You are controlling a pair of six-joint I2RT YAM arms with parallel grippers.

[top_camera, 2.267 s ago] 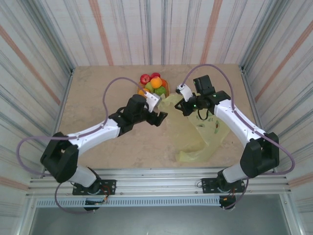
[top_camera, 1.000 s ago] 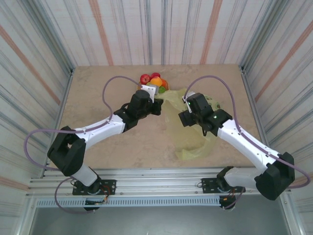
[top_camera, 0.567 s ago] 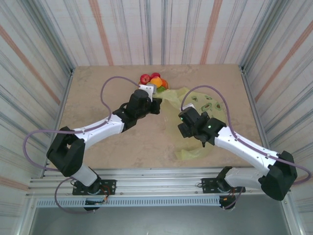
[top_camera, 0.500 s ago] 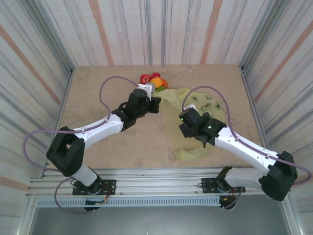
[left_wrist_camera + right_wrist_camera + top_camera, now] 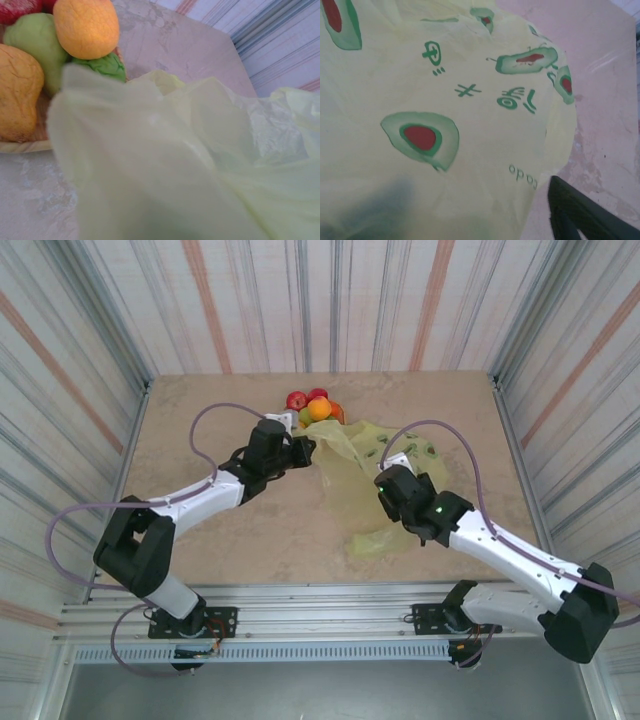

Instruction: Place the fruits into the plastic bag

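Item: plastic bag (image 5: pixel 390 465), crumpled on the surface (image 5: pixel 200 530), rim reaching toward the fruits (image 5: pixel 315 408), heaped in a wicker tray (image 5: pixel 20 146) at the far edge. Step: opening the bag; 0 fruits loaded. Left gripper (image 5: pixel 300 448) at the rim, right gripper (image 5: pixel 388 490) over its body; left jaws shut, right jaws partly open, whether moving: cannot tell. Next: hold mouth spread, lift 1 fruit. Room: open surface left and near; back wall (image 5: pixel 330 300) close behind tray.

Fruits (image 5: pixel 315 408) piled far-side; plastic bag (image 5: pixel 345 475) crumpled beside.
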